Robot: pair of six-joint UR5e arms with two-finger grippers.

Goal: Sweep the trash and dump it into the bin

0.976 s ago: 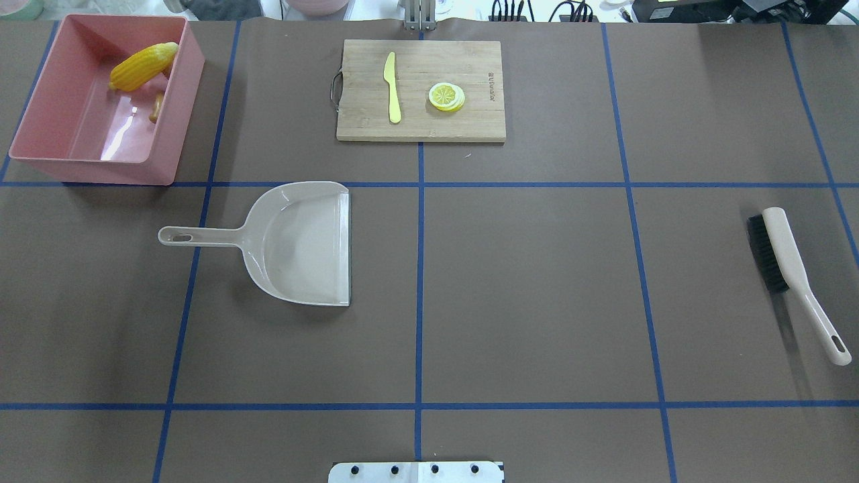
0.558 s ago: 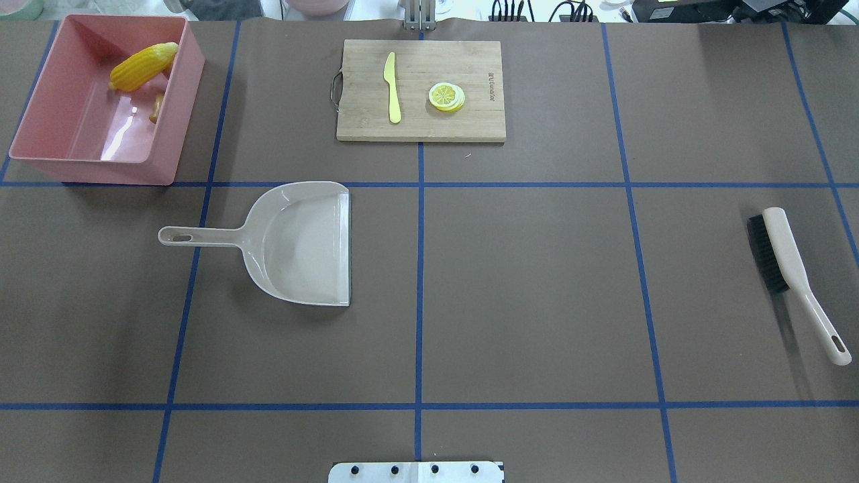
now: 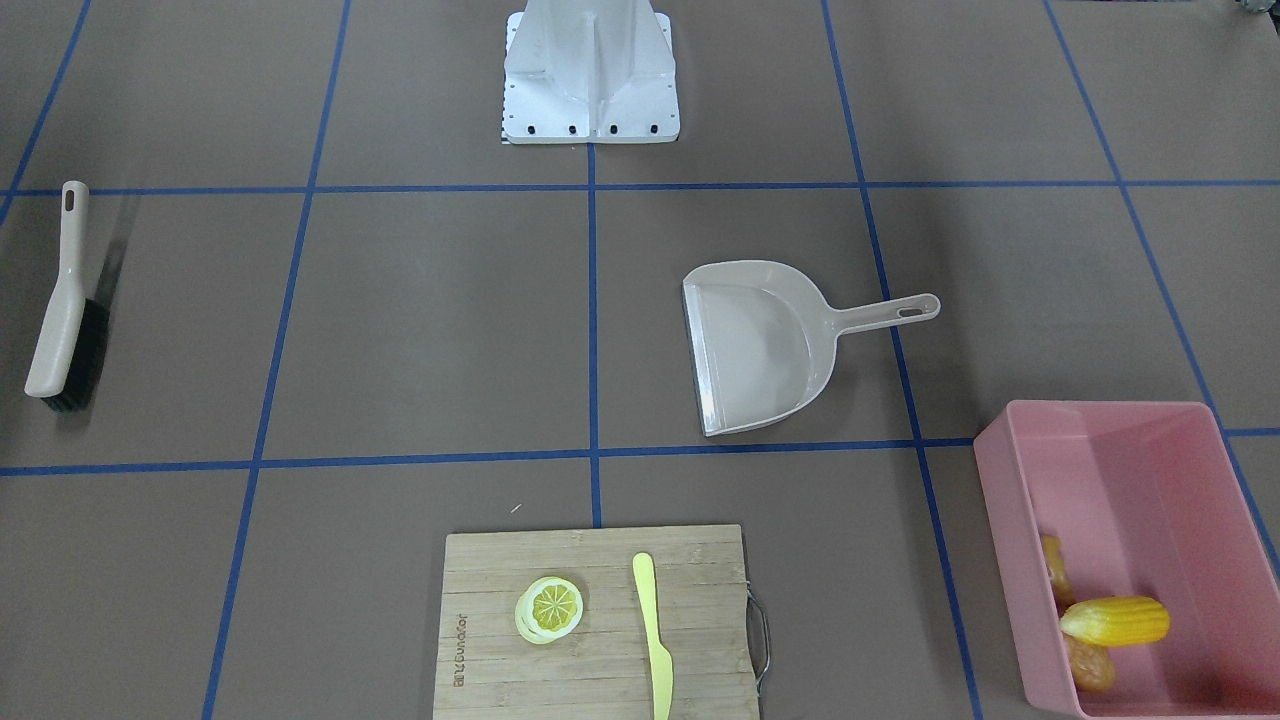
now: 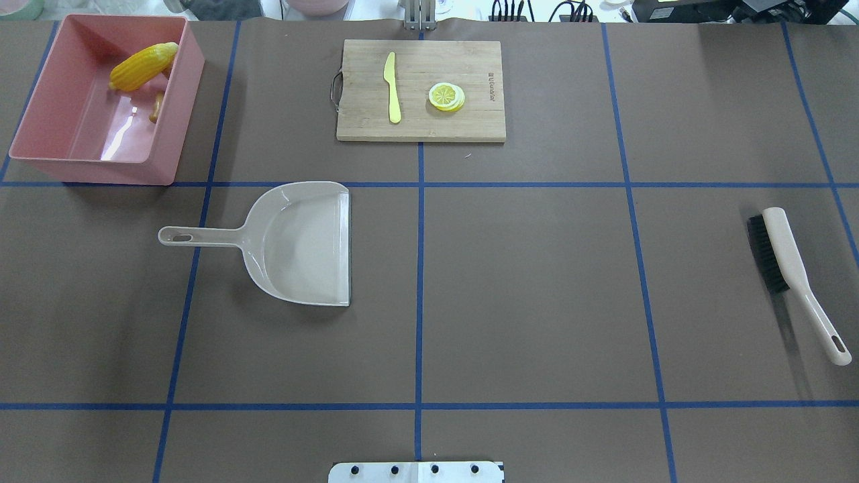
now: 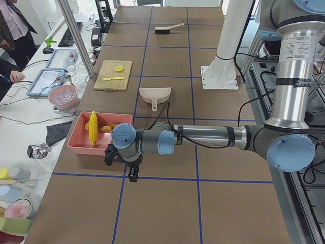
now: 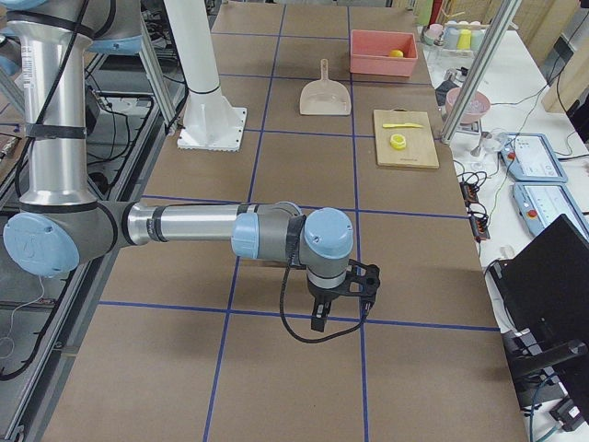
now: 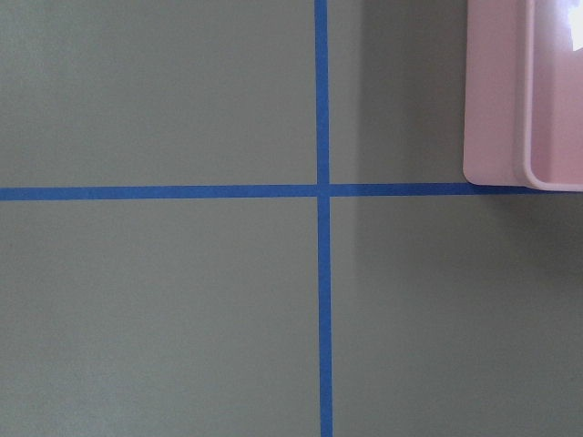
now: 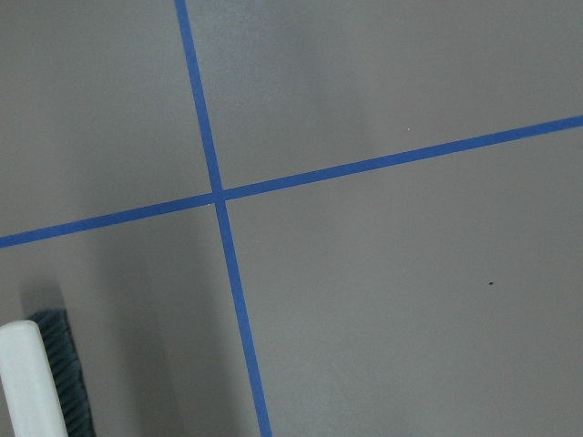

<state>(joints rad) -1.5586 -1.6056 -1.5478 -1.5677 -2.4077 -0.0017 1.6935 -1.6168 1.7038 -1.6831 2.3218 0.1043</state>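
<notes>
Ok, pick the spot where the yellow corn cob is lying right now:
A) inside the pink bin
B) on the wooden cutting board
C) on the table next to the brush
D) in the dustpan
A: the corn cob lies inside the pink bin, near one of its corners, as both the overhead and front-facing views show.
</notes>
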